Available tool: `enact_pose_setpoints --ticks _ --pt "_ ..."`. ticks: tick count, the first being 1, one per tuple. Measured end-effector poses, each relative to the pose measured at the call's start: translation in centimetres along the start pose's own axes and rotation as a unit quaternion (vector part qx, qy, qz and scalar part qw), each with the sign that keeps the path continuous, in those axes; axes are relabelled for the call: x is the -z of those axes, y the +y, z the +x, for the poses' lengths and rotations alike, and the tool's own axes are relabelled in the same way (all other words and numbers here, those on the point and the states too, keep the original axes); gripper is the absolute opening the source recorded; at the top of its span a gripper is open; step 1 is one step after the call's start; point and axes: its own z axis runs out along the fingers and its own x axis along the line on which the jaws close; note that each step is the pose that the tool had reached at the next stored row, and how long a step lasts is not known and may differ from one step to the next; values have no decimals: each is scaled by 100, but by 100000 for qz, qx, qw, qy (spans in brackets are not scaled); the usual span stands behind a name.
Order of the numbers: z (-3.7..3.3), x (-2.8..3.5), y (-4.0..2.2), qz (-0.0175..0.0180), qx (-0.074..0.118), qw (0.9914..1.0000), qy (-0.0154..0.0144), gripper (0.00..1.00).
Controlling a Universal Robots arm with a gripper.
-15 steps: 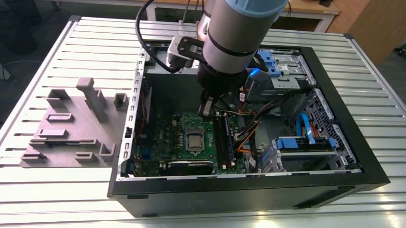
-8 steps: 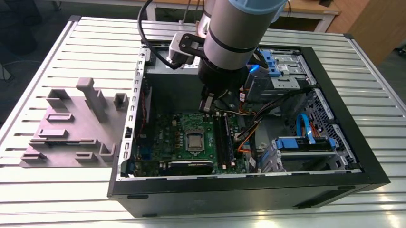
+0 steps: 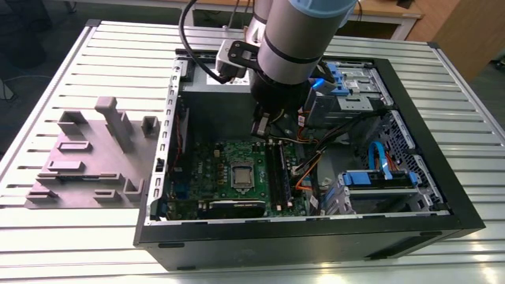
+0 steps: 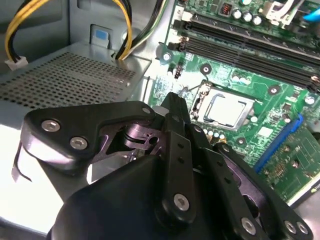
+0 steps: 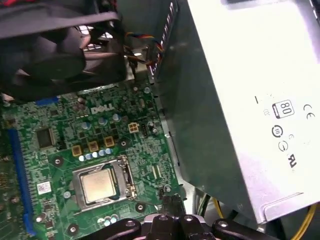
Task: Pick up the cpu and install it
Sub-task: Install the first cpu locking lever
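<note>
Jaws are shut, holding nothing; they hover just beside the cpu (image 4: 227,111), which sits in the motherboard (image 4: 280,145) socket at mid-frame.

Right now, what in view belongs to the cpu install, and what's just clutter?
Job:
cpu, sitting in the socket frame
green motherboard
gripper, above the board

Bystanders:
grey power supply box
yellow cables
blue drive bays
grey fixture tray outside the case

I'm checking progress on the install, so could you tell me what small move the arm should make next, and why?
Probably a short move toward the cpu, keeping above it. The chip lies in its socket on the motherboard, and the gripper sits off to its side, nearer the grey power supply box.
</note>
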Motion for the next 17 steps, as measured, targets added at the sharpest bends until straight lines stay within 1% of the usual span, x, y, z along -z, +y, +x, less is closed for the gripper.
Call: enact_pose_setpoints --ticks 3,8,14,16,17 --pt "-16 -48 -14 -3 -1 100000 34 10" --pt "-42 -87 -32 -1 -5 100000 14 10" --pt "-52 -162 -42 -3 -2 100000 26 10" --pt "-53 -173 -43 17 -9 100000 91 10" --pt "-52 -175 -43 53 -23 100000 232 10"
